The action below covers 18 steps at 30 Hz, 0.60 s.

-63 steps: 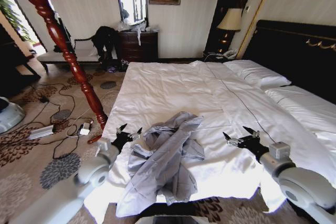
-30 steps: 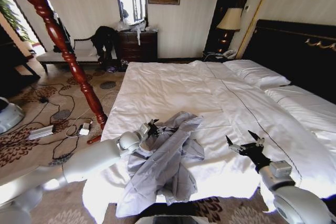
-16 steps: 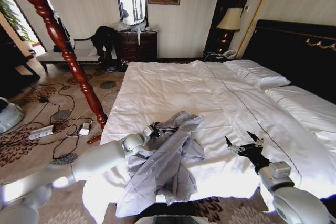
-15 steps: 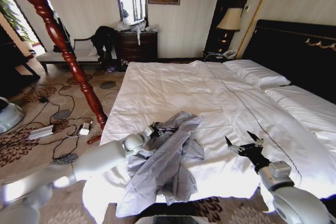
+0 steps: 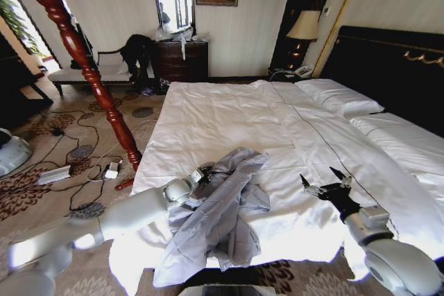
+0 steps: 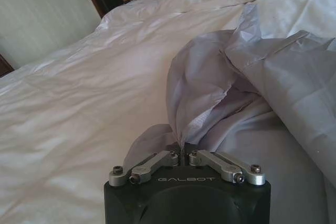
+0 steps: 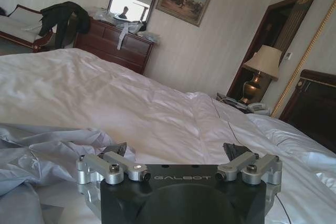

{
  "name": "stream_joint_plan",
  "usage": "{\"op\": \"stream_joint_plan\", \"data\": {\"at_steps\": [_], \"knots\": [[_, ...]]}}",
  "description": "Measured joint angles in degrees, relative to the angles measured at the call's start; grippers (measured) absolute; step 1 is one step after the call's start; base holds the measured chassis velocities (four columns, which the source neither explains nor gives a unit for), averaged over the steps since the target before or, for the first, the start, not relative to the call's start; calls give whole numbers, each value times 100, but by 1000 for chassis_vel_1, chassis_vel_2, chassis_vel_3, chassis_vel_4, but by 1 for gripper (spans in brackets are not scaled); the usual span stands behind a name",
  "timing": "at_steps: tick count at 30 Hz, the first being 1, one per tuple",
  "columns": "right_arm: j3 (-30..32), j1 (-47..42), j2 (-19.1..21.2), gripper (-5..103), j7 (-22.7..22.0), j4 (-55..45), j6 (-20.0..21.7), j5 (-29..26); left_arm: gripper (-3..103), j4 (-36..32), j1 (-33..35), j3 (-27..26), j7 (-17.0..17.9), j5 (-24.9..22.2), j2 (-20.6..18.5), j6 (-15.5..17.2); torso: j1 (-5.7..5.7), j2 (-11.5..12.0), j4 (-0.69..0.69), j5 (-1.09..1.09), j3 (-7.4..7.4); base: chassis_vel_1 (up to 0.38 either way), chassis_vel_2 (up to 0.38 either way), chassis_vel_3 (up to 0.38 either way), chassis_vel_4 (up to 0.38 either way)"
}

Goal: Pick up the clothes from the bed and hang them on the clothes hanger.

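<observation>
My left pincer (image 5: 202,173) is down at the far-left edge of the shirt (image 5: 220,214), which lies crumpled on the bed (image 5: 229,112) near the foot, left of centre. In the left wrist view the links are drawn together w/ a thin fold of grey-blue cloth (image 6: 181,145) pinched between them, so I judge it closed on the shirt's edge. My right pincer (image 5: 326,185) hovers over bare duvet, well apart from the shirt, fingers spread wide, holding nothing.

How I'd do this step well: the bite is only a thin edge, so lift slow & straight up, watch the fold doesn't slide out. Thin wrinkly fabric will sag and trail; raise high enough for the sleeves to clear the duvet before swinging away. If it slips, re-grip deeper, pref. nr the collar, since that makes hanging easier.

Count: 1 shirt, 1 bed, 2 pincers, 1 red wooden post (image 5: 80,57) left of the bed. Can't make out a hanger.
</observation>
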State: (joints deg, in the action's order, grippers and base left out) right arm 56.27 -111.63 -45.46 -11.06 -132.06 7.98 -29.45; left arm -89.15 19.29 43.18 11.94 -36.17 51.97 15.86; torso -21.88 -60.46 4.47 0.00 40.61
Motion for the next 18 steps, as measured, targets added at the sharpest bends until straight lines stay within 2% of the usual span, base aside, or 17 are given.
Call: {"op": "stream_joint_plan", "data": {"at_steps": [3,6,8,10,13,15,16,18], "knots": [[-15,3,-25,100,0,-2,2,12,1,-46,136,-162,59,-3,-30,-3,0,0,0,0,0,0,0,0,0],[-23,-2,-48,100,0,-12,2,16,0,-84,303,-449,134,-16,-5,6,0,0,0,0,0,0,0,0,0],[-57,-1,-85,100,0,-24,2,28,0,-213,651,-977,234,-109,36,43,0,0,0,-2,0,0,0,0,0],[-62,1,-89,100,1,-24,2,32,0,-246,697,-1059,256,-139,35,52,0,0,0,-1,0,0,0,0,0],[-119,8,-113,100,4,-45,5,71,0,-624,888,-1572,395,-468,-97,129,0,0,-1,-1,0,0,0,0,0],[-122,9,-115,100,4,-47,5,74,0,-647,885,-1596,402,-491,-109,132,0,0,-1,-1,0,0,0,0,0],[-151,11,-122,100,9,-70,11,99,0,-869,779,-1799,468,-723,-231,184,0,0,-1,-1,0,0,0,0,0],[-156,12,-123,100,11,-82,13,103,0,-961,705,-1875,491,-828,-277,213,0,0,-1,-1,0,0,0,0,0]]}}
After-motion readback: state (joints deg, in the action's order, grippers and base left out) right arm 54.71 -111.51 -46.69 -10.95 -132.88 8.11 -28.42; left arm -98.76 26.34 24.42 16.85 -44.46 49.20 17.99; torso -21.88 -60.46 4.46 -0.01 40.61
